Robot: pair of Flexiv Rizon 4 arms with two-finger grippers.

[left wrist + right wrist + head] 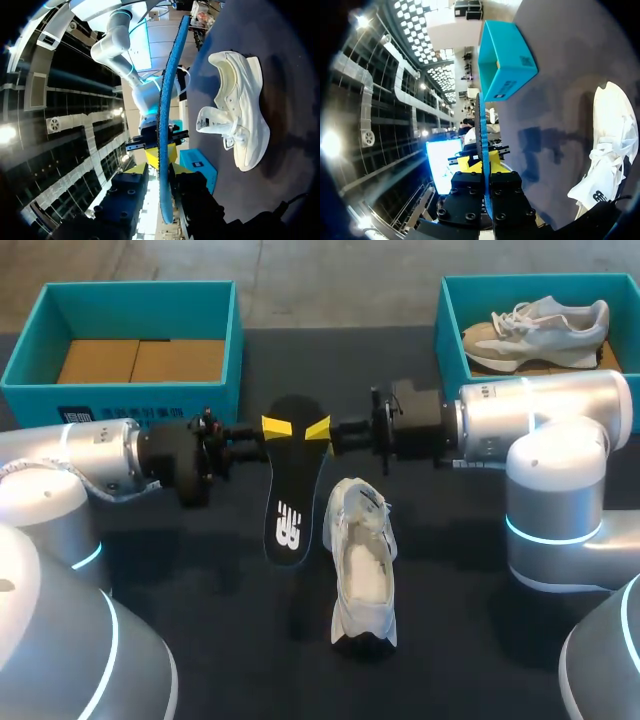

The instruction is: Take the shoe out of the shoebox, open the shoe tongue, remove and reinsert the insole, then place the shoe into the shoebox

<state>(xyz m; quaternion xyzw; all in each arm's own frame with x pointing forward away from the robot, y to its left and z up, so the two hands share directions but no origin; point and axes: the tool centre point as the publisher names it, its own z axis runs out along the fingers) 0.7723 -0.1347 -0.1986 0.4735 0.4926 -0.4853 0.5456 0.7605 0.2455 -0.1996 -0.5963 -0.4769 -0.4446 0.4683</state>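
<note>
Insole (288, 495) held up off the table (200, 580) between both my grippers, black top face with white logo up in the head view, blue rim seen edge-on in both wrist views. Left gripper (277, 427) comes in from my left and is clamped on the insole's left edge near its far end, fingers (127, 192) nearly together with only the insole's thickness between them. Right gripper (318, 429) comes in from my right, directly opposite, pinched on the right edge the same way (yellow tips of the two nearly face each other across the insole). Shoe (362, 560) white, standing on its sole on the table, just beside the insole on my right side and nearer to me than the right gripper; neither gripper touches it. Its tongue is pulled out and standing up, laces loose, pale inside of the shoe open to view from above. Shoebox (236, 350) teal, at the far left of the table, brown cardboard floor showing, well apart from the shoe. Second box (450, 320), also teal, at the far right, with another shoe (540, 325) lying inside it, box partly hidden behind my right arm
</note>
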